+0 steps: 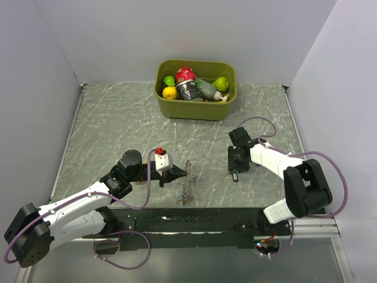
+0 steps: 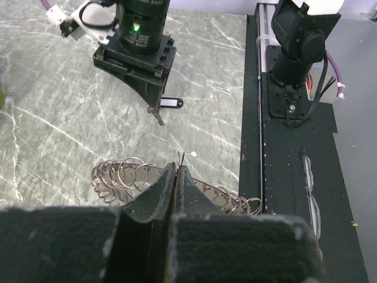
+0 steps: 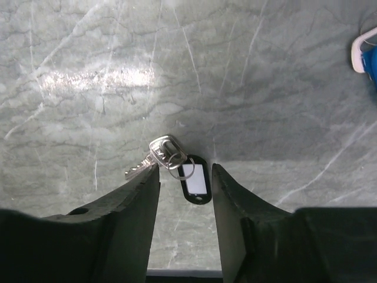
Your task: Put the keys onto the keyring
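Note:
The keyring (image 1: 187, 181) is a large wire ring strung with many small coiled loops (image 2: 121, 175); it is held up in the air over the marble table. My left gripper (image 2: 178, 169) is shut on its thin wire at the top, also seen from above (image 1: 181, 172). One silver key (image 3: 158, 152) with a small split ring and a black tag with a white label (image 3: 195, 179) lies flat on the table. My right gripper (image 3: 185, 171) hangs just over it, open, with the tag between the fingers and the left fingertip (image 3: 150, 177) at the key's blade. From above, the key (image 1: 235, 175) shows under that gripper.
An olive-green bin (image 1: 191, 111) with fruit and a can stands at the back centre. A black rail (image 1: 194, 221) runs along the near edge, with the right arm's base (image 2: 294, 53) on it. Grey walls close in both sides.

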`<state>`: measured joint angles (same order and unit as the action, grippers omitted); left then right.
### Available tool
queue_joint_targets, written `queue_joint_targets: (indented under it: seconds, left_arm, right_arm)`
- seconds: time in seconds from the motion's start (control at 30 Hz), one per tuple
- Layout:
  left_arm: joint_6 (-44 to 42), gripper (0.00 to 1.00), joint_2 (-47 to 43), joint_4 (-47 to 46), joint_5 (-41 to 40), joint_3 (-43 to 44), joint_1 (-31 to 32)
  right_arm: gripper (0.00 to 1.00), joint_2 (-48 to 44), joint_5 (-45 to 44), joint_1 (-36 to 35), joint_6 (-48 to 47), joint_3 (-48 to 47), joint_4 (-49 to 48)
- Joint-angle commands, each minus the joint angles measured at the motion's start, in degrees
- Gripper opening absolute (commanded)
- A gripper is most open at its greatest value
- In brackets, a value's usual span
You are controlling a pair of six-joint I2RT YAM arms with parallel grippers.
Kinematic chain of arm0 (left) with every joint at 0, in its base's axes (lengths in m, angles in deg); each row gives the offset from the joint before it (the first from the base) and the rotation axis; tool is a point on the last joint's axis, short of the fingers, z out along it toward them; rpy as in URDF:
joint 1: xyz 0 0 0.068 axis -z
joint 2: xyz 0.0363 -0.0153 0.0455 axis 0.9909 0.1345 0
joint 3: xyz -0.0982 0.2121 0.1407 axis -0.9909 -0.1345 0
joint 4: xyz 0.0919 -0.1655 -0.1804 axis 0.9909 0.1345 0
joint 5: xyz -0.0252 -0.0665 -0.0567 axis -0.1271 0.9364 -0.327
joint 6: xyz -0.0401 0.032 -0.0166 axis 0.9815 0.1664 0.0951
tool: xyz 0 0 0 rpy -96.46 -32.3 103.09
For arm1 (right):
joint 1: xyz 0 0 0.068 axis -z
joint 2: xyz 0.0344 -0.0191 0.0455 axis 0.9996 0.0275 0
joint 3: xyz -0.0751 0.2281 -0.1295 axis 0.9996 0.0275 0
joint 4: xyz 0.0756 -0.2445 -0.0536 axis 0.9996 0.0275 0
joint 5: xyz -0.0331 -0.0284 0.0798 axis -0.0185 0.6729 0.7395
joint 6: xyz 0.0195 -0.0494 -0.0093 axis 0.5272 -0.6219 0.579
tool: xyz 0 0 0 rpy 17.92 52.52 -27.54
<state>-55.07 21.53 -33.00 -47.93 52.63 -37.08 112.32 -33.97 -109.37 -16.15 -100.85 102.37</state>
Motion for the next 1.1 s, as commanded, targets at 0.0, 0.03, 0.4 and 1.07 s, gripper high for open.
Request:
queue_joint_targets:
  seconds: [0.0, 0.03, 0.4, 1.07]
  left_arm:
    - [-0.45, 0.01, -0.65, -2.58, 1.41, 3.66, -0.36]
    - [-0.36, 0.01, -0.65, -2.76, 1.32, 3.49, -0.28]
    - [-0.71, 0.01, -0.03, -2.41, 1.32, 4.01, -0.28]
    - [-0.18, 0.01, -0.30, -2.76, 0.88, 3.49, -0.36]
  right_arm:
    - [0.46, 1.61, 0.67, 0.21, -0.93, -2.71, -1.96]
    - [0.42, 1.88, 0.94, 0.29, -1.01, -2.89, -1.96]
    - [0.21, 1.79, 0.76, 0.21, -0.93, -2.71, -1.79]
    - [0.52, -5.41, 0.32, -0.50, -1.63, -1.48, -0.47]
